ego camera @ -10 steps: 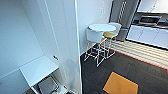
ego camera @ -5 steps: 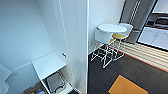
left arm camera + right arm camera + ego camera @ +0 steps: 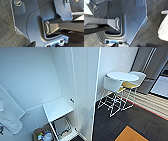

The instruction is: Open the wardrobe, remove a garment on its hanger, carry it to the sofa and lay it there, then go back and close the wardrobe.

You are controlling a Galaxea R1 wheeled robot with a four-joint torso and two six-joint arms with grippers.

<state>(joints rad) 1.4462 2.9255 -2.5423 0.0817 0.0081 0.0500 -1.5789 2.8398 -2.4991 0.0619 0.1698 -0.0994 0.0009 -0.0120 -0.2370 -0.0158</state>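
Observation:
A tall white block [image 3: 85, 92] with a glossy front and a bright right edge rises through the middle of the head view. It is part of the wardrobe. A white cloth piece [image 3: 8, 119] hangs at the far left edge. Both wrist views look down past the robot's dark plate onto dark grey carpet [image 3: 6, 32], with the same carpet [image 3: 156, 13] under the right arm. A white rounded object [image 3: 163, 31] lies close beside the right arm.
A white shelf compartment is built into the inside of the open wardrobe, and a box of small items [image 3: 45, 135] sits beside it. To the right are a round white table [image 3: 122, 76], white chairs [image 3: 112, 84], a grey fridge [image 3: 147, 64] and an orange floor patch [image 3: 130, 135].
The whole head picture has slid to the right and drawn closer, so the camera has turned left. The shelf compartment and white wall now take up more of the picture.

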